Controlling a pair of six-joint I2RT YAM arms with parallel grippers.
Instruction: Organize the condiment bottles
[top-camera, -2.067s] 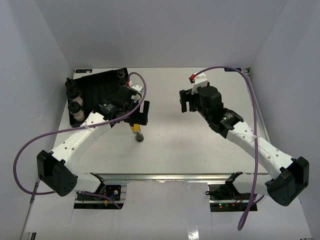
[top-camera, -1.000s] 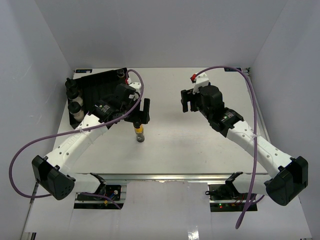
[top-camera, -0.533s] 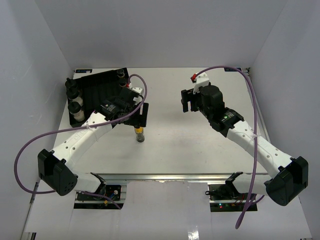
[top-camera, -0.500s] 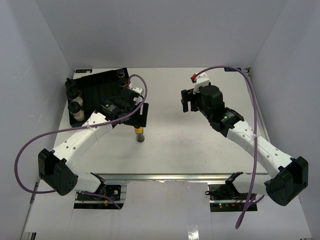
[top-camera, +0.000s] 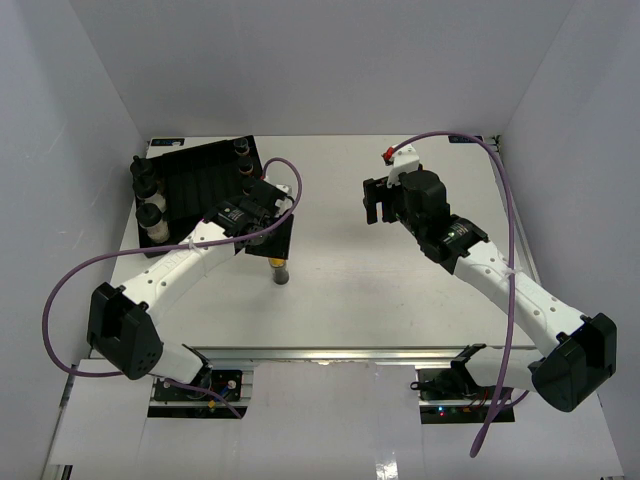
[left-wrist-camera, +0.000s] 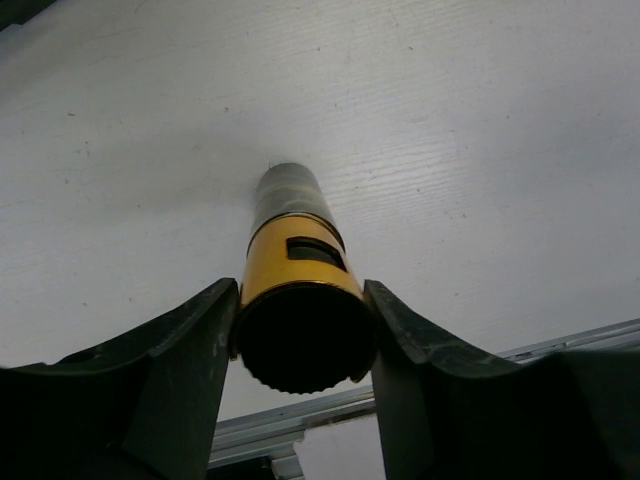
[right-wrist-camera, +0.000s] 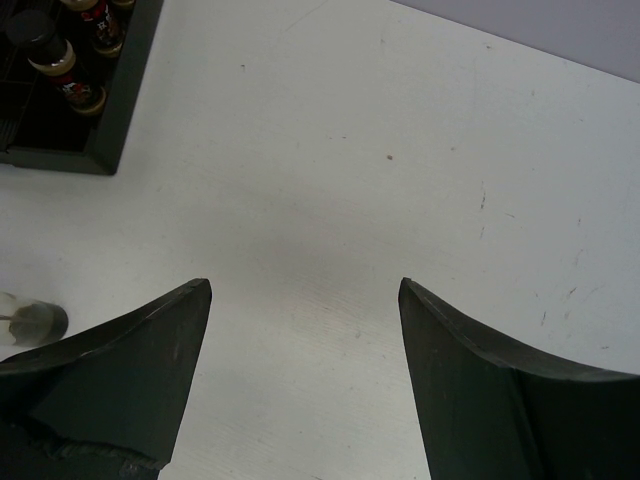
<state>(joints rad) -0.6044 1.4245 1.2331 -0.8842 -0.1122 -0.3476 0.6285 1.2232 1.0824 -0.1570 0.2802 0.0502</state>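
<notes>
A slim condiment bottle (top-camera: 279, 270) with a yellow band (left-wrist-camera: 294, 264) and a black cap stands upright on the white table, left of centre. My left gripper (top-camera: 277, 246) is shut on it just below the cap, and both fingers (left-wrist-camera: 190, 350) press its sides in the left wrist view. Several small black-capped jars (top-camera: 150, 212) stand along the left side of the black ribbed tray (top-camera: 195, 178), and two more (top-camera: 242, 160) stand at its right edge. My right gripper (top-camera: 375, 203) hangs open over bare table at centre right, holding nothing (right-wrist-camera: 305, 287).
The tray sits at the table's back left corner, and its corner and two jars (right-wrist-camera: 60, 60) show in the right wrist view. White walls enclose the table on three sides. A metal rail (top-camera: 330, 355) runs along the near edge.
My left gripper has come down around the slim bottle and shut on it, and the left arm's elbow has swung. The bottle has stayed in place. The right arm has not moved.
</notes>
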